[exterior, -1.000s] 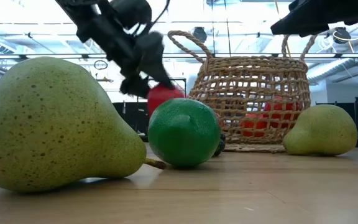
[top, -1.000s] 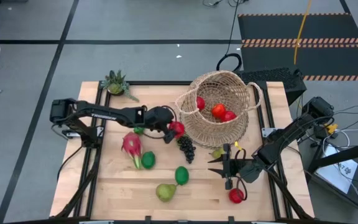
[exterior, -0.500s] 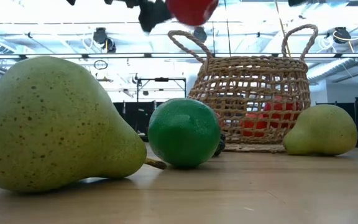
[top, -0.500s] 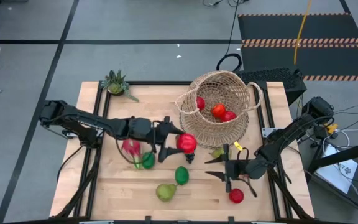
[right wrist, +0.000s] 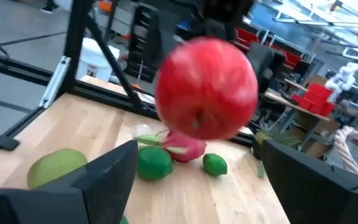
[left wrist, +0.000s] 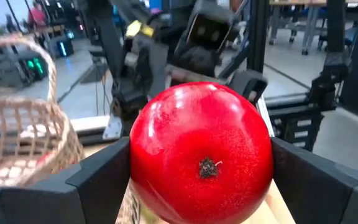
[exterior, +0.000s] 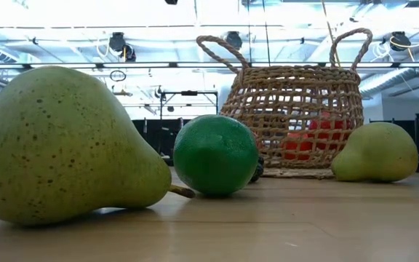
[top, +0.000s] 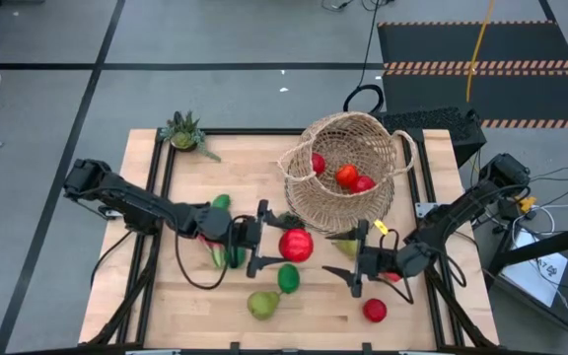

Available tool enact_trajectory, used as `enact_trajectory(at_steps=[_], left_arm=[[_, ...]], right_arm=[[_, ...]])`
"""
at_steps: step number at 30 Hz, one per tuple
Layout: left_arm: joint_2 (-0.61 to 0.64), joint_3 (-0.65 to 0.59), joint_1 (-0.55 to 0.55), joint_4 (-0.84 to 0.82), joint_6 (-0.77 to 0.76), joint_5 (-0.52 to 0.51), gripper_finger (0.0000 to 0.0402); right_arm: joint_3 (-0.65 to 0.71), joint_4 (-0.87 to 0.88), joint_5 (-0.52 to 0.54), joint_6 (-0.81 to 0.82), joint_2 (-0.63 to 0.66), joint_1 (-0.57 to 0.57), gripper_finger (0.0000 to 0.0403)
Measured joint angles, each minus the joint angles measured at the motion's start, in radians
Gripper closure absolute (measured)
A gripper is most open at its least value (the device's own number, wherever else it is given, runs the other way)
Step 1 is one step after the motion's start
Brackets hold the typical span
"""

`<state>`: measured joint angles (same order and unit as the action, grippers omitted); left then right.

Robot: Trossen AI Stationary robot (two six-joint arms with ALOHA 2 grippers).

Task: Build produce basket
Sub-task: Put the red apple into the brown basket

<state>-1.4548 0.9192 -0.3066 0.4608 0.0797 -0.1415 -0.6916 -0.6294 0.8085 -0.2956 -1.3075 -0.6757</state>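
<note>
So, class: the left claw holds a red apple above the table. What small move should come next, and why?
Probably carry the red apple to the right claw for a handover. The left claw grips it between both fingers, lifted above the table, and the basket sits just beyond, already holding red fruit. The right claw stands open nearby.

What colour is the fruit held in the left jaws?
Glossy red apple, clearest in the left wrist view.

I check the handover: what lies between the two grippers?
In the high view, the red apple, held in the left gripper, lies before the open right gripper; other fruit lies on the table around them.
</note>
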Motion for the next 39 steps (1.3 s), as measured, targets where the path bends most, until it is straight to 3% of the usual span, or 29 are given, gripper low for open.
enact_trajectory(at_steps=[6, 17, 34, 39], left_arm=[[0.0, 0.0, -0.009, 0.023, 0.03, -0.059, 0.0052], [-0.033, 0.003, -0.008, 0.112, 0.026, -0.064, 0.0052], [-0.111, 0.001, -0.003, 0.233, 0.049, -0.059, 0.0052], [-0.111, 0.001, -0.003, 0.23, 0.046, -0.059, 0.0052]], right_arm=[[0.0, -0.045, -0.063, 0.081, 0.0, 0.028, 0.0112], [0.0, -0.072, -0.08, 0.026, 0.0, 0.034, 0.0214], [0.0, -0.07, -0.075, -0.01, 0.0, 0.035, 0.0236], [0.0, -0.07, -0.073, -0.013, 0.0, 0.035, 0.0262]])
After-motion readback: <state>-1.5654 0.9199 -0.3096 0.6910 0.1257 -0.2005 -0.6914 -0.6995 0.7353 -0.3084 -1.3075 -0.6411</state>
